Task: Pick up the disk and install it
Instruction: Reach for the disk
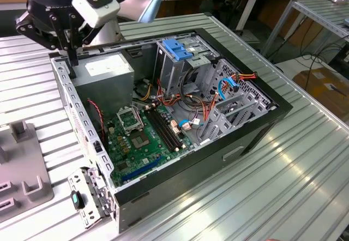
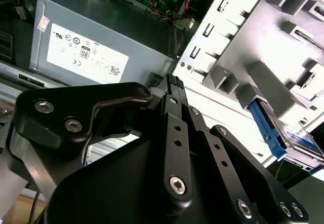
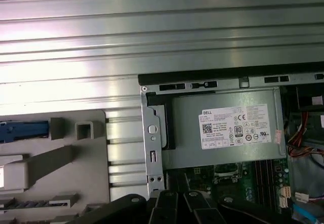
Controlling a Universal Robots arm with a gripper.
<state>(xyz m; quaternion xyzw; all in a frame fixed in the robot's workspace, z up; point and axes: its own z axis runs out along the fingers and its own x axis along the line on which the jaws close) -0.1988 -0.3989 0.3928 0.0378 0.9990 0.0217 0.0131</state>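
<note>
Exterior view: the gripper (image 1: 72, 61) hangs at the far corner of the open computer case (image 1: 256, 137), on the exterior view's left, closed and holding nothing.
The power supply (image 1: 106, 69) sits just beside it. In the second wrist view the disk (image 2: 296, 142) stands in a grey holder (image 2: 283, 41) outside the case wall. The ribbed metal table (image 1: 272, 186) stretches wide along the near side and the exterior view's right.

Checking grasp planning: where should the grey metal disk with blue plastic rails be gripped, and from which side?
Probably from above, pinching across the narrow blue upper edge: the flat grey metal disk seems to stand on edge in the grey slotted fixture, top open.
</note>
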